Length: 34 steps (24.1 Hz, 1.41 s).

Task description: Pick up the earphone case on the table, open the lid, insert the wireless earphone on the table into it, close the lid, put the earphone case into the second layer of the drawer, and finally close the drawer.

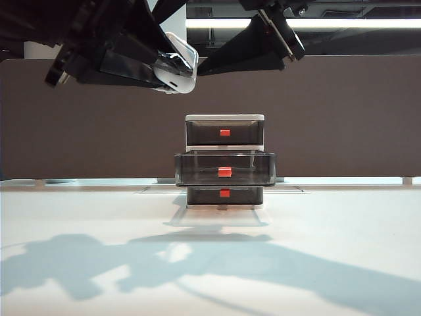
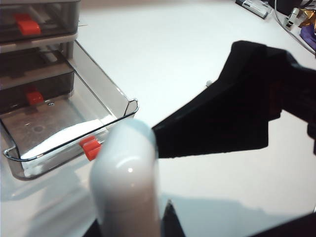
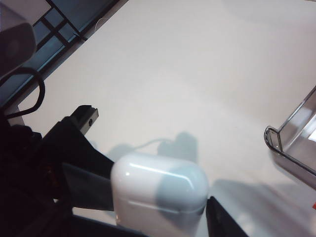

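- The earphone case, a small glossy white rounded shell, hangs in the air at the upper left of the exterior frame, well above the desk and a little left of the drawer unit.
- The left tool is clamped on the case: in the left wrist view the case rises from between its dark fingers, rounded end pointing away from the wrist, so its long axis runs along the tool.
- The lid looks shut, though the seam is too blurred to be sure; no loose earphone shows on the desk.
- The right tool comes in from the upper right of the exterior frame and its tip stands just beside the case. Its fingers are apart and grip nothing; in its own view the case sits close in front of the camera.
- The drawer, a white three-tier frame with dark translucent trays, stands at the centre of the exterior frame.
- The second layer of the drawer is pulled out toward the camera, its red-orange tab facing forward. The top and bottom trays are pushed in.
- The relation that matters: the open tray lies below and slightly right of the held case, so the left arm, already holding it, is better placed to lower it in. The case is much narrower than the tray and should fit either way round.
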### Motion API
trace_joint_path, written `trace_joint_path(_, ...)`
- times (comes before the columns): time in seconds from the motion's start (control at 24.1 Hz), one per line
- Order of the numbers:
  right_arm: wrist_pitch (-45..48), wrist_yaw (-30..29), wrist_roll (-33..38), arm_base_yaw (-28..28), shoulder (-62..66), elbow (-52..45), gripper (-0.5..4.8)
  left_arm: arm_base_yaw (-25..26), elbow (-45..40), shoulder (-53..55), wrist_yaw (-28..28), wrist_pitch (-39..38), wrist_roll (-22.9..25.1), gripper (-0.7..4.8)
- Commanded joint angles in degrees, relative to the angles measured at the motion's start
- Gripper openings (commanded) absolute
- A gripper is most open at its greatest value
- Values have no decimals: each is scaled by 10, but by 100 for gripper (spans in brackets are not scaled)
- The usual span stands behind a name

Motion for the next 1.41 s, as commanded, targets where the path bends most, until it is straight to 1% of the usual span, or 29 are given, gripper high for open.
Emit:
trace_joint_path(0.04, -18, -17, -8, -2, -9, 0, 370, 1, 5, 8, -6, 31, -1, 12)
trace_joint_path(0.33, -52, -12, -12, -14, -63, 0, 367, 1, 5, 18, -6, 35, -1, 12)
trace_joint_path(0.37, -60, -5, -12, -20, -73, 0, 345, 1, 5, 18, -6, 35, -1, 12)
trace_joint_path(0.46, -79, 23, -12, -35, -91, 0, 132, 1, 5, 18, -6, 35, -1, 12)
trace_joint_path(0.5, -90, 32, -20, -46, -98, 0, -5, 1, 5, 18, -6, 35, 10, 12)
trace_joint_path(0.62, -120, 30, -55, -64, -96, -1, -6, 1, 5, 18, -6, 35, 38, 12)
trace_joint_path(0.67, -129, 14, -68, -68, -91, -1, -5, 1, 5, 18, -6, 35, 49, 12)
trace_joint_path(0.71, -129, -3, -71, -69, -84, -1, -5, 1, 5, 18, -6, 34, 67, 12)
trace_joint_path(0.87, -120, -45, -70, -69, -60, -1, -5, 1, 4, 18, -6, 33, 106, 12)
trace_joint_path(0.91, -121, -47, -70, -69, -52, -1, -5, 1, 1, 18, -6, 33, 129, 12)
trace_joint_path(1.04, -115, -47, -70, -69, -47, -1, -5, 0, -17, 18, -6, 35, 174, 12)
trace_joint_path(1.08, -112, -58, -70, -69, -46, -1, -5, 0, -29, 18, -6, 35, 194, 12)
trace_joint_path(1.16, -110, -75, -69, -69, -41, -1, -5, 0, -42, 18, -6, 35, 207, 12)
trace_joint_path(1.29, -107, -106, -66, -68, -21, 0, -5, 0, -59, 18, -6, 39, 208, 12)
trace_joint_path(1.33, -108, -121, -66, -68, -10, 0, -5, 0, -62, 18, -6, 40, 220, 12)
trace_joint_path(1.41, -107, -126, -66, -68, 5, 0, -5, 0, -63, 18, -6, 40, 242, 12)
